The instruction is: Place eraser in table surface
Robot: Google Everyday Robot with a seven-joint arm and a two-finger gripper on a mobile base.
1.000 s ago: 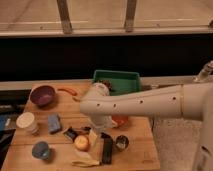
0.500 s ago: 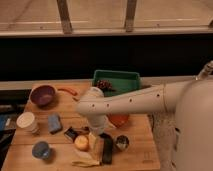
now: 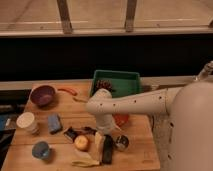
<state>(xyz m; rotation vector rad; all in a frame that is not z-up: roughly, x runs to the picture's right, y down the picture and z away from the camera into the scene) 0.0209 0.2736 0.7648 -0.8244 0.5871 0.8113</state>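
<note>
The eraser (image 3: 107, 149) is a flat black oblong block. It lies lengthwise on the light-brown wooden table surface (image 3: 140, 150) near the front edge, between a round orange fruit (image 3: 81, 143) and a small metal can (image 3: 121, 143). My gripper (image 3: 101, 137) hangs down from the white arm's bend (image 3: 100, 107), right over the eraser's far end. I cannot tell whether it touches the eraser. The arm hides part of the orange bowl (image 3: 121, 120).
A green tray (image 3: 116, 82) stands at the back. A purple bowl (image 3: 42, 95), a white cup (image 3: 26, 121), a blue sponge (image 3: 54, 123) and a blue cup (image 3: 41, 150) are on the left. A black-handled utensil (image 3: 75, 132) and a banana (image 3: 85, 162) lie near the gripper.
The arm's white body has come closer on the right and now fills more of that side. The gripper has come down toward the eraser, which stays at about the same spot near the front.
</note>
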